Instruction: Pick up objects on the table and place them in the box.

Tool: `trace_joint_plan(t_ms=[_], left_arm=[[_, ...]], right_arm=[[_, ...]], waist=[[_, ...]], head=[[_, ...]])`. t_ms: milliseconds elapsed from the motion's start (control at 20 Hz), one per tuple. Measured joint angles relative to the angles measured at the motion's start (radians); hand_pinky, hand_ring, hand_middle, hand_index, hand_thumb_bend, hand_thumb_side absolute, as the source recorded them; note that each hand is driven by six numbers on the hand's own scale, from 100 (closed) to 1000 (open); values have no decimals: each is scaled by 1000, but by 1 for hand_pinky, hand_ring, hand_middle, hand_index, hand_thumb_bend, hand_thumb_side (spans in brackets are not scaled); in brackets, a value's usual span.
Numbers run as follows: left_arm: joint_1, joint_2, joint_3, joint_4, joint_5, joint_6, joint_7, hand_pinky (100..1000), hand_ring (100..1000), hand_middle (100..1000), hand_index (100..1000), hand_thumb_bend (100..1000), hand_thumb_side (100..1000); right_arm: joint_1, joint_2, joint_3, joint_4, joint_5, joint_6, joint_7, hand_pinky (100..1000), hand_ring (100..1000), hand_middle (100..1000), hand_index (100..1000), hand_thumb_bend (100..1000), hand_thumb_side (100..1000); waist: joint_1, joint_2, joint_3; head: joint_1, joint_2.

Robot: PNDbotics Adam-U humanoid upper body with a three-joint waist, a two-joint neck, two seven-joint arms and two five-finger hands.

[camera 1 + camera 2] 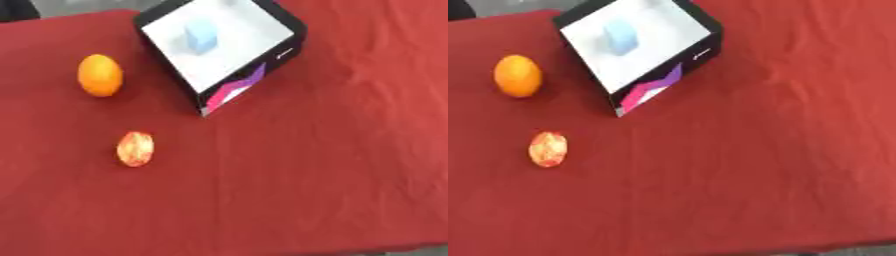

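Note:
An orange (pixel 100 75) lies on the red cloth at the left. Below it, nearer the front, rests a smaller red and yellow mottled fruit (pixel 135 148). A black box (pixel 293 30) with a white inside stands at the back centre, set at an angle, with a pink and purple pattern on its near wall. A pale blue block (pixel 199 36) lies inside the box. Neither of my hands shows in either view.
The red tablecloth (pixel 315 165) covers the whole table, wrinkled toward the right. Its front edge runs along the bottom right corner. A dark shape (pixel 16 9) sits beyond the far left corner.

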Motion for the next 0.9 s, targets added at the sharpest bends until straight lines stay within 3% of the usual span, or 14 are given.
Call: trace_joint_plan(t_ms=[450,600,900], left_arm=[[-24,-159,38,152,-126,-106,108,724,560,459,611,133,100],[-15,-203,53,182,-162,-137,157,726,573,466,618,151,100],[21,-249,52,269,-242,-188,221,732,586,489,641,219,100]], right_arm=[[-74,26,28,-5,35,1,13,917,775,733,818,582,430],[-94,41,37,-5,42,5,23,918,775,733,818,590,418],[-110,60,54,-1,53,12,47,919,774,732,818,589,432]], waist=[[2,-4,-60],[12,-4,-85],[20,-3,-95]], head=[[42,-14],[62,-23],[87,-40]])
